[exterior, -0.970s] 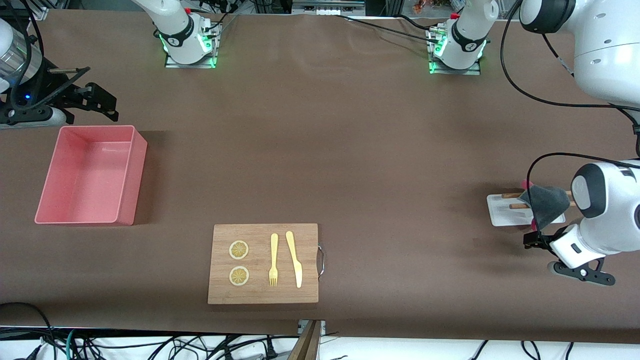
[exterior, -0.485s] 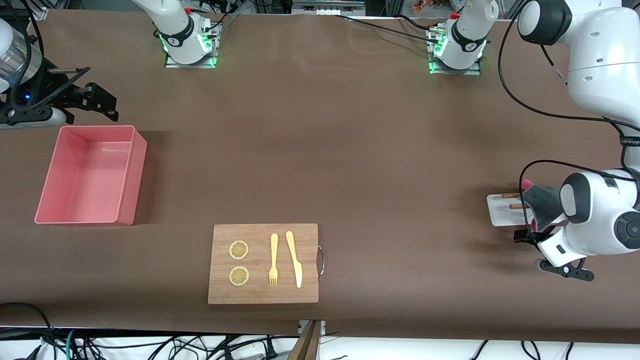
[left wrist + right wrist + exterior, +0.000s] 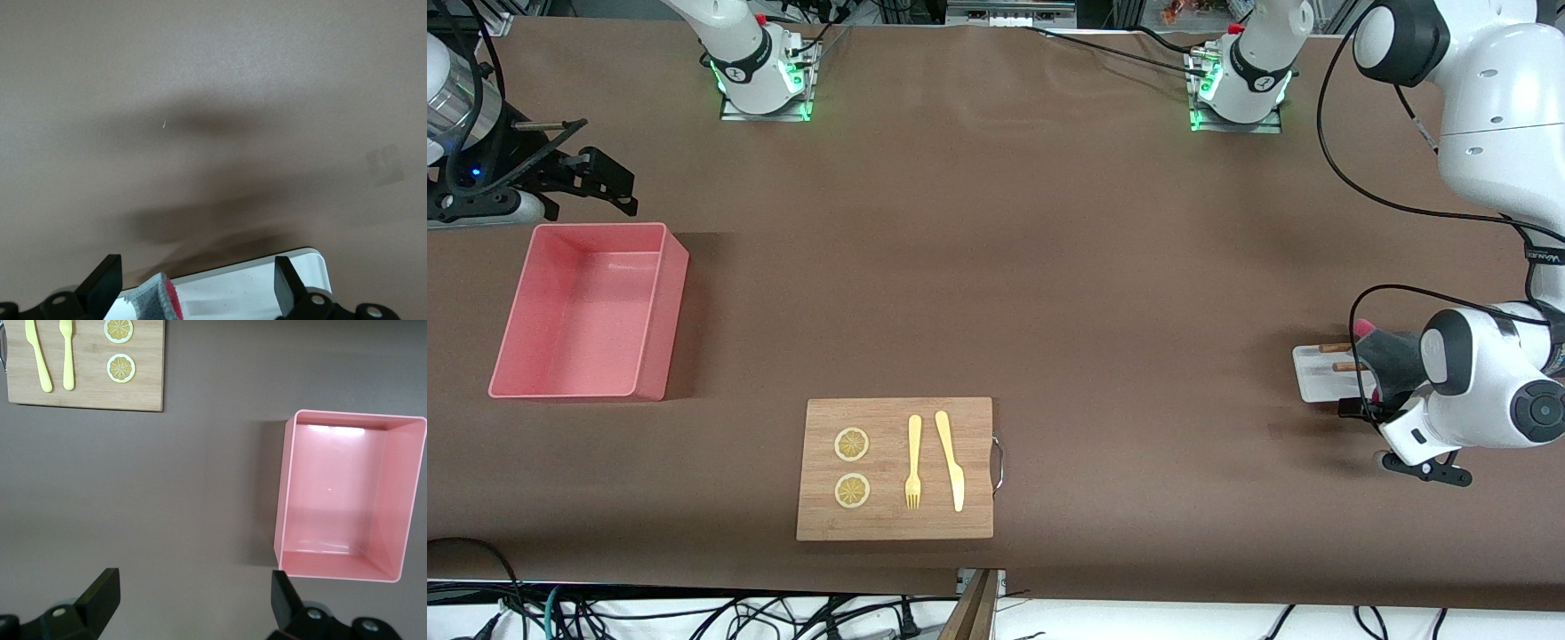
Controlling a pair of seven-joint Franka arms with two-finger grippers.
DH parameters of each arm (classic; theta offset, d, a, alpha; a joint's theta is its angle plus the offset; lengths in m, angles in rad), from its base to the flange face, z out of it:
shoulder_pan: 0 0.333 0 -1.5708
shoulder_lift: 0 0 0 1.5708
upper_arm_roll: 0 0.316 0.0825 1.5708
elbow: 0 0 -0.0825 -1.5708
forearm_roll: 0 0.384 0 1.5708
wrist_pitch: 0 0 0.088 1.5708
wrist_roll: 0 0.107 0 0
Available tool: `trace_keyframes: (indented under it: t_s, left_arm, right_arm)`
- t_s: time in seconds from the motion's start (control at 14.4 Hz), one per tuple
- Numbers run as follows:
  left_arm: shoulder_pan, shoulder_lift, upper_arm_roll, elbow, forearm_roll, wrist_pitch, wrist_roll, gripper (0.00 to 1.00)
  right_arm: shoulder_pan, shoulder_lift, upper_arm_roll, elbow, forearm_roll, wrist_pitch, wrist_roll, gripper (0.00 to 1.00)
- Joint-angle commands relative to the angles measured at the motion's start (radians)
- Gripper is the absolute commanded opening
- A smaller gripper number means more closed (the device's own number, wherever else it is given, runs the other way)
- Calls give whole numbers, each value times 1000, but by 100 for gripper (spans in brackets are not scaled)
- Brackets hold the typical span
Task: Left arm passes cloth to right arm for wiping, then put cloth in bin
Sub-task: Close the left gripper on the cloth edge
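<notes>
Since a second ago my left arm (image 3: 1485, 418) has swung its hand lower over the white tray (image 3: 1316, 378) at the left arm's end of the table, and the cloth (image 3: 1392, 360), grey face up with pink at its edge, lies draped there on the tray's sticks.

My left gripper (image 3: 193, 293) stands wide with the cloth's corner (image 3: 157, 300) between the fingers, not yet pinched; the right gripper (image 3: 190, 600) waits wide open above the table beside the pink bin (image 3: 587, 311).

I judge the rag light, limp and floppy, so I would pinch a bunched fold near its middle, not a thin edge.

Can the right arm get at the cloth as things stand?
Probably not yet. The right gripper waits by the bin, at the right arm's end of the table, while the cloth sits at the left gripper over the white tray.
</notes>
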Motion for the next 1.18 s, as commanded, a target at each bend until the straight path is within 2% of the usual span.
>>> trace_keyframes:
  t_s: [0.0, 0.48, 0.55, 0.62, 0.69, 0.76, 0.83, 0.97, 1.11]
  left_arm:
    - [7, -12, -4, -13, 8, -9, 14, 100]
    - [14, -4, -4, -13, 8, -9, 16, 98]
    - [15, -4, -4, -13, 10, -9, 14, 87]
    - [15, -4, -4, -13, 10, -11, 14, 70]
    - [18, -4, -4, -13, 13, -14, 16, 46]
    - [18, -4, -4, -14, 16, -14, 16, 26]
    - [18, -4, -4, -13, 19, -15, 21, 13]
    - [20, -4, -4, -13, 19, -15, 33, 3]
    - [21, -4, -1, -13, 19, -15, 33, 0]
  right_arm:
    - [-9, 4, 5, 21, -3, -15, -18, 100]
    - [-9, 4, 5, 21, -3, -15, -18, 100]
    - [-9, 6, 5, 21, -3, -15, -18, 100]
    - [-9, 4, 5, 21, -3, -15, -18, 100]
    - [-9, 4, 5, 21, -3, -15, -18, 100]
    - [-9, 4, 5, 21, -3, -15, -18, 100]
    - [-9, 4, 5, 21, -3, -15, -18, 100]
    - [-9, 4, 5, 21, -3, -15, -18, 100]
    - [-9, 4, 5, 21, -3, -15, -18, 100]
